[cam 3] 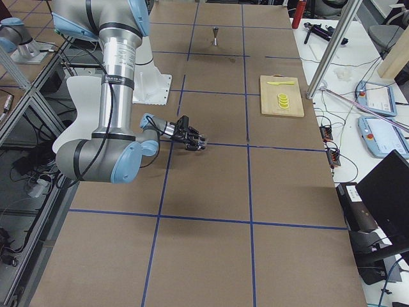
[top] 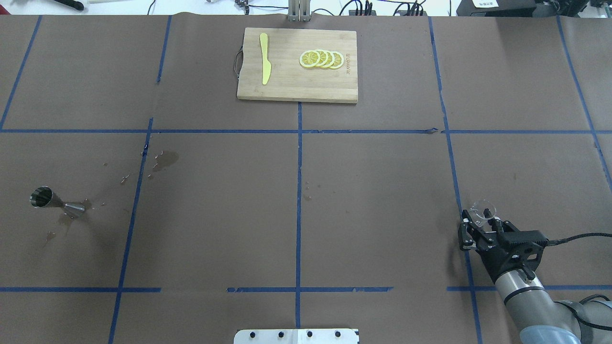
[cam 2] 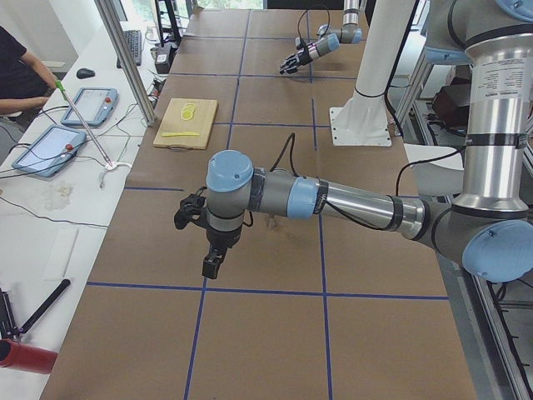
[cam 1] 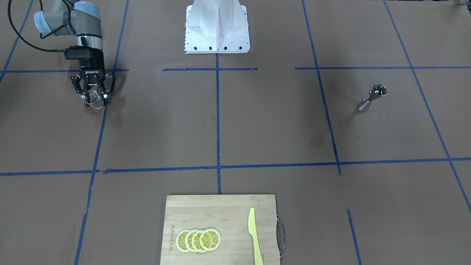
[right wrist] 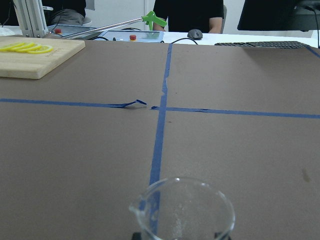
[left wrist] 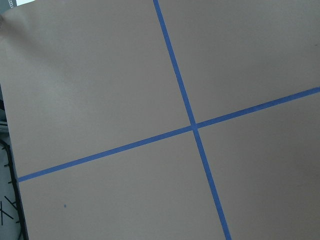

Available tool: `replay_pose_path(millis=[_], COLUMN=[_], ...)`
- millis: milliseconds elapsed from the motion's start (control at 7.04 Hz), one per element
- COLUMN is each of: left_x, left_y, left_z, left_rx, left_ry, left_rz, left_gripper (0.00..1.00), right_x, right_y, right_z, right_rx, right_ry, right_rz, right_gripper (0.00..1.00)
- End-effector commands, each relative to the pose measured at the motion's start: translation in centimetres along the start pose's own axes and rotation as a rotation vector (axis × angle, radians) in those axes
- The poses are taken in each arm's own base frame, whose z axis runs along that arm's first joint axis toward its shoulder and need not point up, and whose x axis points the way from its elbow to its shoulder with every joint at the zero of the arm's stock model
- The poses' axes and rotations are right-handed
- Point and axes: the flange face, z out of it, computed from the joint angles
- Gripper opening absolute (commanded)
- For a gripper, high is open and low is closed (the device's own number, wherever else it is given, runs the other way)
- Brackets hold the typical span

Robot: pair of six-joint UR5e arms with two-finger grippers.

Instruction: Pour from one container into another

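Right fingers (cam 1: 106, 92) clamped on glass (cam 1: 95, 100), low over table (top: 382, 191), right side near robot. Metal cup (top: 57, 203) stands far left, well apart. Pour looks not done. Left fingers (cam 2: 187, 215): empty, cannot tell if open or closed.

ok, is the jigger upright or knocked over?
Upright: the jigger stands on its base in the exterior right view, mouth up.

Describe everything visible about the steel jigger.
The small shiny steel hourglass-shaped jigger stands upright on the brown paper table cover, on the robot's left side. Its open upper cone faces up above a narrow waist and a flared base. Dark wet-looking spots mark the paper nearby. Only the paper touches it.
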Motion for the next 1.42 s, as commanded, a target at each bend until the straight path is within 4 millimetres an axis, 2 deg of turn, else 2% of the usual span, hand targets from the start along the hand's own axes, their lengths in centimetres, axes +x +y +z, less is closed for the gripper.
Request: replay_pose_path(millis=[0, 568, 994, 1278], left_x=[0.08, 0.1, 0.11, 0.14], left_y=[-0.04, 0.02, 0.01, 0.0], left_z=[-0.02, -0.03, -0.04, -0.09], left_rx=[0.001, 0.001, 0.002, 0.002], left_ry=[0.001, 0.001, 0.001, 0.001], left_rz=[0.001, 0.001, 0.002, 0.002], left_gripper=[1.0, 1.0, 1.0, 1.0], right_x=[-0.08, 0.53, 0.45, 0.46], right_y=[0.07, 0.73, 0.72, 0.59], right_z=[0.0, 0.37, 0.37, 0.36], right_rx=[-0.001, -0.002, -0.002, 0.012], right_ry=[-0.001, 0.008, 0.008, 0.009], right_rz=[0.0, -0.015, -0.014, -0.014], right_gripper=[0.26, 0.51, 0.61, 0.77])
